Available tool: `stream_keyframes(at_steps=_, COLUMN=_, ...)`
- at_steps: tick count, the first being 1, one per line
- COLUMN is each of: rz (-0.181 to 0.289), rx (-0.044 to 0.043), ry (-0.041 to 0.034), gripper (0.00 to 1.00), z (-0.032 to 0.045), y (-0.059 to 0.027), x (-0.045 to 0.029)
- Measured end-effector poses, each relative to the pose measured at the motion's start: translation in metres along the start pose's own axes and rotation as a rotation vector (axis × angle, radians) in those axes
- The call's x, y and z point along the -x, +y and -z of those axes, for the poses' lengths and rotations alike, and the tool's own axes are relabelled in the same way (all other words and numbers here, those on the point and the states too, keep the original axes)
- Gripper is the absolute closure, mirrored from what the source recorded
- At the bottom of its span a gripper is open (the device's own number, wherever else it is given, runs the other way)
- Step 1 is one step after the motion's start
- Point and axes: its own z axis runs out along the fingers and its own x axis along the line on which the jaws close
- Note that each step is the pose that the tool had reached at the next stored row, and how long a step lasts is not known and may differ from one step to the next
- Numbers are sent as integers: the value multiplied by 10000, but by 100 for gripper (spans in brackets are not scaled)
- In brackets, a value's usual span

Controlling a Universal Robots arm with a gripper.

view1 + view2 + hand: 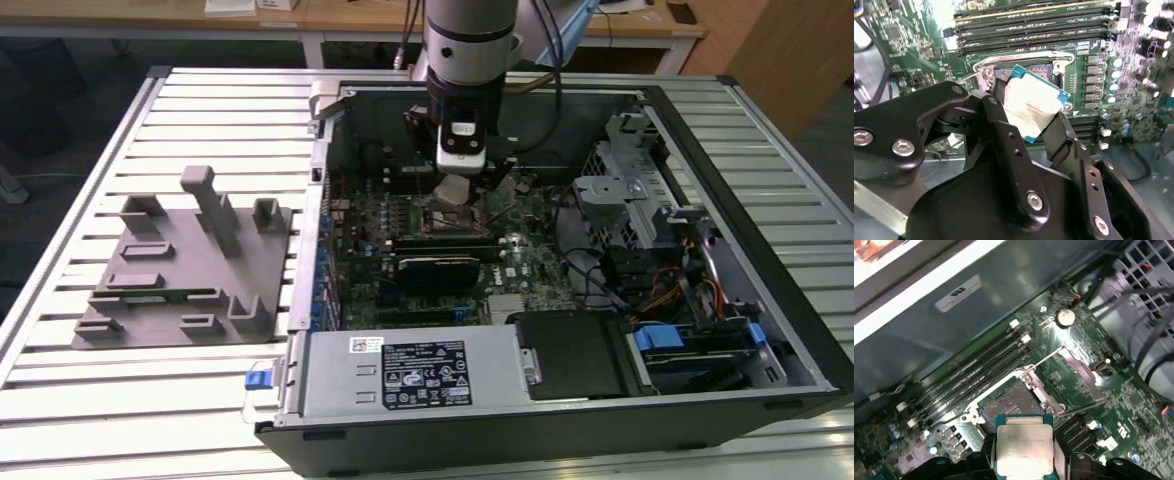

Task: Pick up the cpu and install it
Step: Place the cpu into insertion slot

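Note:
The cpu [1024, 447], a small square chip with a shiny silver top and a thin blue-green rim, is pinched by its edges in my gripper [1024, 462], which is shut on it. It hangs tilted a little above the motherboard's open socket [1010, 409], whose metal frame [1079, 377] is swung back. In the second wrist view the black fingers [1000, 125] flank the cpu [1034, 107] just over the socket [1036, 67]. The exterior view has the gripper [451, 192] reaching down into the open computer case, over the socket [451, 218].
Memory slots [1034, 25] run beside the socket. Drive cages and cable bundles [667, 270] fill the case toward the exterior view's right, a power supply [400, 370] sits at its near end. A grey fixture plate [187, 265] lies on the slatted table at the exterior view's left.

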Motion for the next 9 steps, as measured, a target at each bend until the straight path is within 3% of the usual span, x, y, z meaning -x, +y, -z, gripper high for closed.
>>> stream_keyframes(at_steps=9, rz=-1579, rx=-29, ry=-111, gripper=45, z=-3, y=0, x=0)
